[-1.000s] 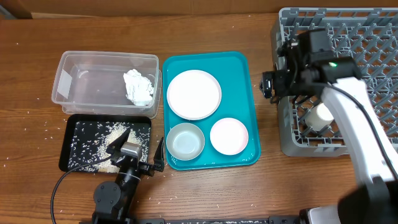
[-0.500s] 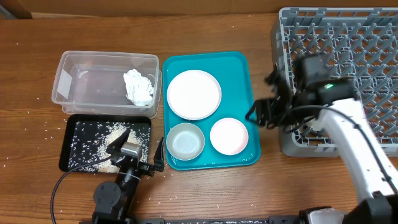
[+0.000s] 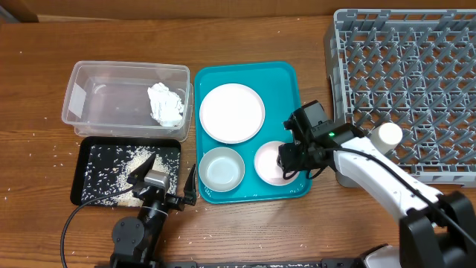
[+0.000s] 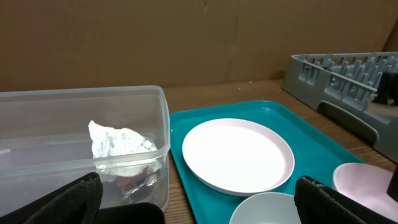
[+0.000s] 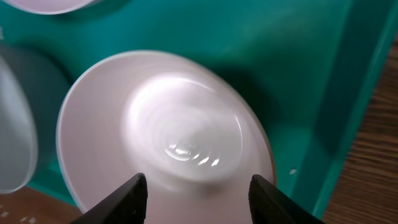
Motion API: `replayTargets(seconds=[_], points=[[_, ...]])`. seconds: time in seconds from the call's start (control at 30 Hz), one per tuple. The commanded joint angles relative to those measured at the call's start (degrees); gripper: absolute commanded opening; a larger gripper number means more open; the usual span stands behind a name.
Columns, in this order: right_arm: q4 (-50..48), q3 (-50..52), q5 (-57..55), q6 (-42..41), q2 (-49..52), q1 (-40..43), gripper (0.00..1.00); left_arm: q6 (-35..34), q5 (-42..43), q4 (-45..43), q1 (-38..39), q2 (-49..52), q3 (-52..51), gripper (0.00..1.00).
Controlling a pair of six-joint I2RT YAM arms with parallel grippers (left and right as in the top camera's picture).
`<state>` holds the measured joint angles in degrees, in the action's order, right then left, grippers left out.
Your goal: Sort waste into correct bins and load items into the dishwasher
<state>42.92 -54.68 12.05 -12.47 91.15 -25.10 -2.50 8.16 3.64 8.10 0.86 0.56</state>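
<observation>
My right gripper (image 3: 288,161) is open and hovers over the pinkish bowl (image 3: 269,162) on the teal tray; in the right wrist view its fingers (image 5: 199,202) straddle the near side of that bowl (image 5: 168,130). A second bowl (image 3: 222,168) and the white plate (image 3: 232,112) sit on the same tray. The white cup (image 3: 387,135) lies in the grey dish rack (image 3: 416,45). The clear tub (image 3: 83,100) holds the tissue wad (image 3: 165,104) and the red wrapper (image 4: 134,179). The black tray (image 3: 79,170) holds rice scraps (image 3: 111,167). My left gripper (image 3: 167,174) is open and empty by the black tray. The chopsticks are out of view.
The teal tray (image 3: 286,82) lies between the bins and the rack. Loose rice grains (image 3: 37,141) are scattered on the wooden table left of the bins. The rack's left wall stands close to the right of the teal tray.
My right arm has left the rack and swung left and down over the pinkish bowl. The white cup stays in the rack. The left arm has not moved.
</observation>
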Motion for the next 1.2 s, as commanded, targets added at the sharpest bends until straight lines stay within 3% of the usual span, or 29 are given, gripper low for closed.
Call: replayTargets(seconds=[0.0,0.27,0.43,0.73,0.8,0.93,1.0,1.17], points=[[-0.3,0.2,-4.9,-2.8,3.0,0.2,0.50,1.2,-0.2,0.1,-0.6,-0.5,-0.3,1.00],[3.1,-1.5,-1.7,0.9,-2.8,0.0,0.49,1.2,-0.2,0.1,-0.6,-0.5,-0.3,1.00],[5.9,-1.6,-8.7,-2.1,-8.2,1.4,0.49,1.2,-0.2,0.1,-0.6,-0.5,-0.3,1.00],[5.3,0.7,-10.5,-2.8,-2.2,3.3,0.42,1.2,-0.2,0.1,-0.6,-0.5,-0.3,1.00],[4.0,1.2,-10.5,-3.8,0.0,3.3,0.39,1.2,-0.2,0.1,-0.6,-0.5,-0.3,1.00],[3.0,1.2,-5.8,-4.3,2.2,3.3,0.20,1.2,-0.2,0.1,-0.6,-0.5,-0.3,1.00],[3.2,1.0,-4.2,-4.3,2.0,3.3,0.04,1.2,-0.2,0.1,-0.6,-0.5,-0.3,1.00],[6.1,-1.8,-7.1,-7.1,-2.2,3.3,0.04,1.2,-0.2,0.1,-0.6,-0.5,-0.3,1.00]])
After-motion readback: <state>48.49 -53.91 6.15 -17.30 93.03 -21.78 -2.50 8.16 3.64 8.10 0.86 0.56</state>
